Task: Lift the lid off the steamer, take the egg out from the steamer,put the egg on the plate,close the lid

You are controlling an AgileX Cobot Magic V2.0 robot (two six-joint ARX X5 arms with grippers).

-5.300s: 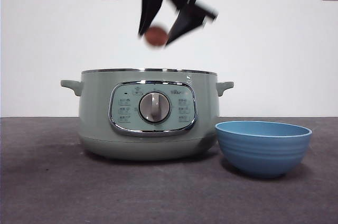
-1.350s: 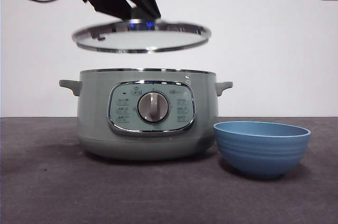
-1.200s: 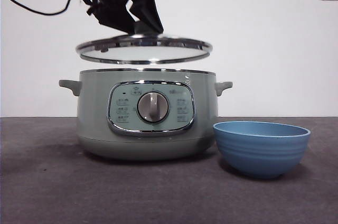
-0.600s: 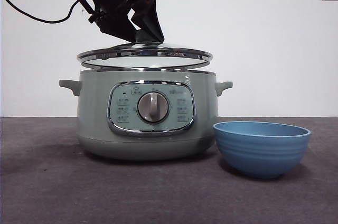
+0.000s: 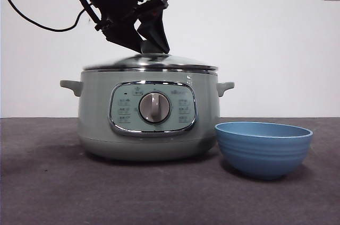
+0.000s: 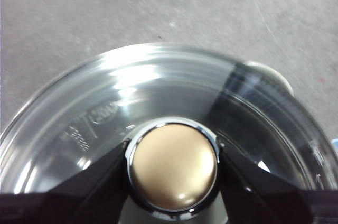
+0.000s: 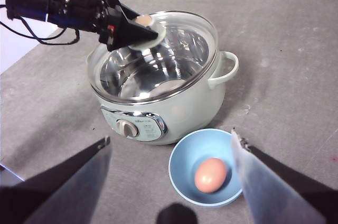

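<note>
Left gripper (image 6: 173,168) pinches the lid (image 5: 150,63) knob between its jaws — right gripper (image 7: 171,155) spread.

Front view is sitting low at table height, looking level across at the steamer (image 5: 149,113) and the plate (image 5: 264,148), both close and large. Left wrist view is looking straight down, very near, onto the lid (image 6: 158,92) and its knob (image 6: 173,165). Right wrist view is looking down from high and farther back, taking in steamer, plate, table (image 7: 274,49). All three are sharing the lid.
</note>
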